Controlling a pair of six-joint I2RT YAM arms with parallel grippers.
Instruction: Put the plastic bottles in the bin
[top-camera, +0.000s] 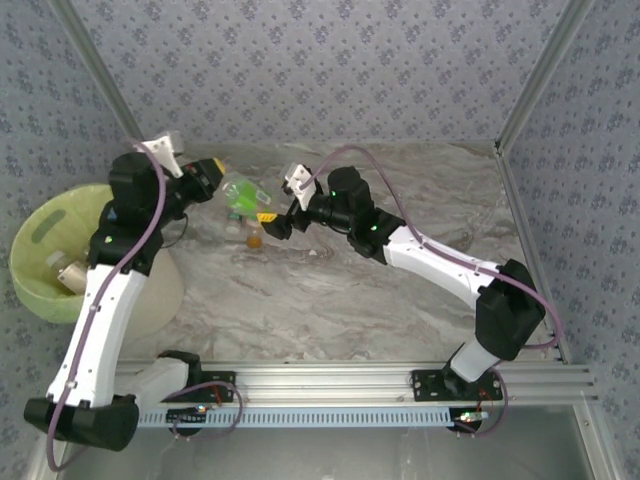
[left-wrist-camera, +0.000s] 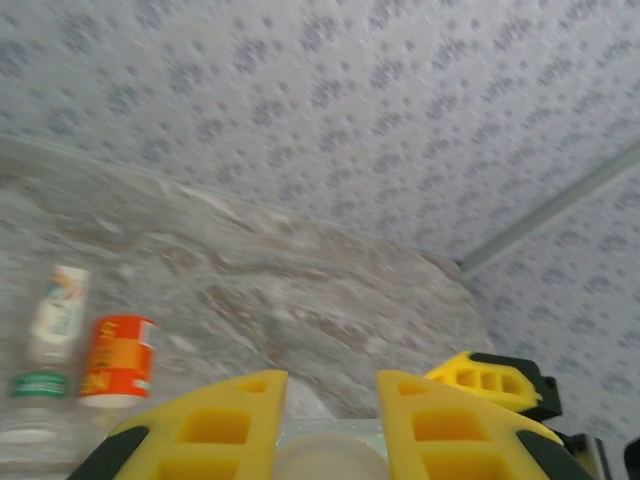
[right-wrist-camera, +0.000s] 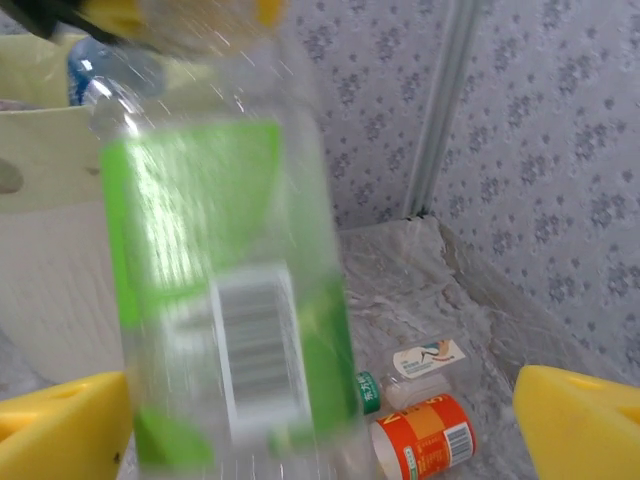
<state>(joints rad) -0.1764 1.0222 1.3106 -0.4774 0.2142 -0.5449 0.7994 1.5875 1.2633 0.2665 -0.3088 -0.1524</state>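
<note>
Green-label bottle (top-camera: 241, 194), cap (left-wrist-camera: 330, 462) in left hand (top-camera: 221, 184), base rightward

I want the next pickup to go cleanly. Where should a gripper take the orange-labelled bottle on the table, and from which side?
Across its labelled middle, from above. The orange-labelled bottle appears to lie on its side, a short round body. The green-capped bottle lies close beside it, so that finger has little room.

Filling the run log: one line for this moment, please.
left fingers: shut on green-label bottle | right fingers: open | bin: holds bottles | table: two bottles
</note>
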